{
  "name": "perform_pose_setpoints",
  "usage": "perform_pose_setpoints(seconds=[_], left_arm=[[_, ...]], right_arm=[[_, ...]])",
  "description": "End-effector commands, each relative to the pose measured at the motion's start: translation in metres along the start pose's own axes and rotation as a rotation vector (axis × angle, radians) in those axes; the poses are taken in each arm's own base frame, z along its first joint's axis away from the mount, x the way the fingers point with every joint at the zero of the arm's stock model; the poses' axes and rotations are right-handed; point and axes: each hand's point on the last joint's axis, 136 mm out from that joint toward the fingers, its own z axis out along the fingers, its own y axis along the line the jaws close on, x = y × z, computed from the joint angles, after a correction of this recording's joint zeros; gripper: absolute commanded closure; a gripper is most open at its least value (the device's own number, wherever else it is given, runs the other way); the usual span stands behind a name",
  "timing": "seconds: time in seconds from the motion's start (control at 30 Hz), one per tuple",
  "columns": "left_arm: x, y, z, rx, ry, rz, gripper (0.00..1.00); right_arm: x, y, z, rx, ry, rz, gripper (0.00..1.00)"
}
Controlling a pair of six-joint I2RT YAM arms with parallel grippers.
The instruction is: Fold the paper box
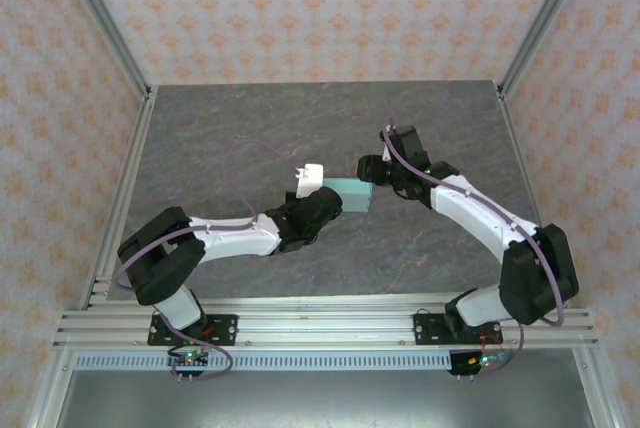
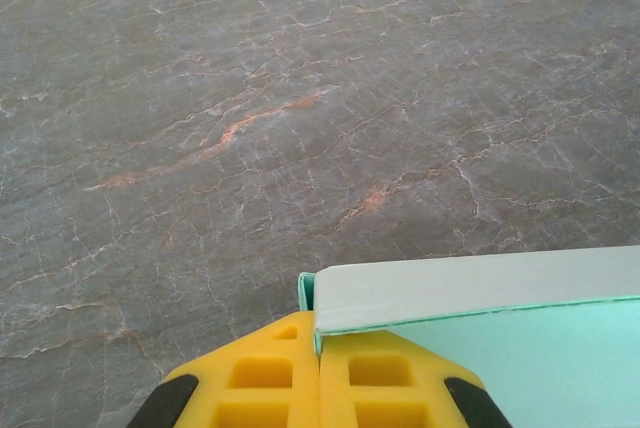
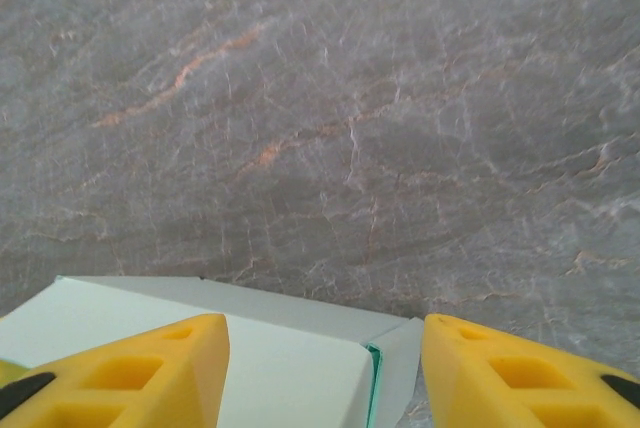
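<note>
Grey marble table (image 1: pixel 200 138), one paper box (image 1: pixel 352 194) — left tool (image 2: pixel 318 353) clamped on it, right tool (image 3: pixel 325 336) apart.

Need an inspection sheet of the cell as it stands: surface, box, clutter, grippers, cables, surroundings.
Surface: dark grey marbled tabletop with orange veins.
Job's things: pale mint-blue paper box, in a rectangular shape, at mid-table between the two grippers.
Clutter: nothing seen.
Grippers: left gripper shut on the box's edge; right gripper open, its yellow fingers astride the box's other end.
Cables: pale purple cables looped along both arms, apart from the box.
Surroundings: orange-patterned walls; aluminium frame rails at the near edge.
</note>
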Motion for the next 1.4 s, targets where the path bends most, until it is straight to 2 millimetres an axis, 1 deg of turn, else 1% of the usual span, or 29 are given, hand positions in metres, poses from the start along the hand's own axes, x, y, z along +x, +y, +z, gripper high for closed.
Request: perform_pose_setpoints(seconds=[0.0,0.1,0.4,0.53,0.7,0.8,1.03,1.17,1.37], left_arm=[[0.026,0.013,0.0,-0.059,0.078,0.136,1.0],[0.025,0.013,-0.003,-0.061,0.074,0.14,1.0],[0.025,0.01,-0.006,-0.05,0.077,0.136,1.0],[0.024,0.009,-0.009,-0.038,0.079,0.122,0.94],[0.017,0.009,-0.014,-0.015,0.075,0.098,0.74],[0.012,0.008,-0.018,-0.002,0.071,0.086,0.67],[0.0,0.008,-0.028,0.037,0.055,0.045,0.6],[-0.007,0.008,-0.034,0.061,0.045,0.027,0.56],[-0.011,0.003,-0.043,0.122,0.057,0.01,0.54]], right_arm=[[0.009,0.001,0.004,-0.019,0.038,0.041,0.48],[0.02,-0.005,0.009,-0.012,0.049,0.063,0.48],[0.049,-0.017,0.021,-0.013,0.077,0.123,0.51],[0.055,-0.021,0.023,-0.005,0.078,0.132,0.52],[0.06,-0.022,0.025,0.005,0.075,0.133,0.54],[0.062,-0.022,0.025,0.014,0.071,0.129,0.54],[0.069,-0.021,0.025,0.032,0.069,0.12,0.56],[0.073,-0.022,0.026,0.046,0.054,0.124,0.59],[0.076,-0.023,0.026,0.068,0.033,0.123,0.64]])
